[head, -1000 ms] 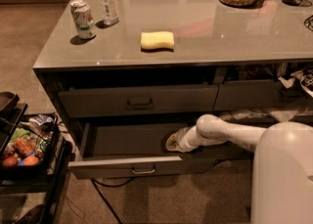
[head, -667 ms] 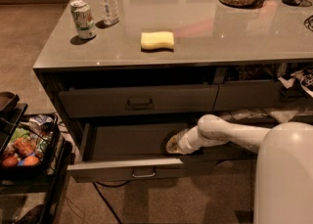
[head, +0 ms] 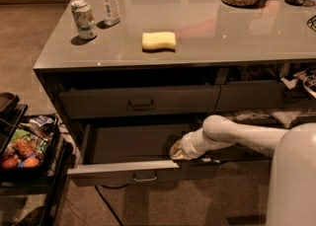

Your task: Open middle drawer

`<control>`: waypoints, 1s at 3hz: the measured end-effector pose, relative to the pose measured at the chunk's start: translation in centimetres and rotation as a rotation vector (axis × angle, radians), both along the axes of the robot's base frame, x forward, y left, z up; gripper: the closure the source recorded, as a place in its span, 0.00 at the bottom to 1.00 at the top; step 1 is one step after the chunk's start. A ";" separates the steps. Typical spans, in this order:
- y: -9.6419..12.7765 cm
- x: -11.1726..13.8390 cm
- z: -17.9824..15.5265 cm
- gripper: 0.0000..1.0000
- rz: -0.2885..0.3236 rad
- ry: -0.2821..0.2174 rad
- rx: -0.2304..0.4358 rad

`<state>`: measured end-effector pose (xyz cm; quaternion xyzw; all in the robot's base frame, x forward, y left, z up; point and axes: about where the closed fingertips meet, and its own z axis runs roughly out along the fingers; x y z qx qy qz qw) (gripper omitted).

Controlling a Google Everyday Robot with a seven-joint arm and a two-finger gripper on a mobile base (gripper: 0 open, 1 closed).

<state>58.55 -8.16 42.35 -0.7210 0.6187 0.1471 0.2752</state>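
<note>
My claw [head: 177,152] sits inside the drawer [head: 133,143], behind its front; its grip I can't tell. I'd pull straight toward 6 o'clock, level.

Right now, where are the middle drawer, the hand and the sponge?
middle drawer [head: 123,167], camera view, front panel's top edge.
hand [head: 177,152], camera view, its tip, inside that drawer.
sponge [head: 159,41], camera view, its top face.

Dark-grey open drawer [head: 133,146], white arm [head: 232,136] — its yellowish gripper [head: 176,152] inside by the front; yellow sponge [head: 159,41], grey counter [head: 247,37].
</note>
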 end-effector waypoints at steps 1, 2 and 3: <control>1.1 -1.3 -1.1 1.00 0.023 0.053 0.023; 2.0 -1.4 -3.2 1.00 0.035 0.149 0.023; 2.6 -2.3 -3.4 1.00 0.043 0.256 0.016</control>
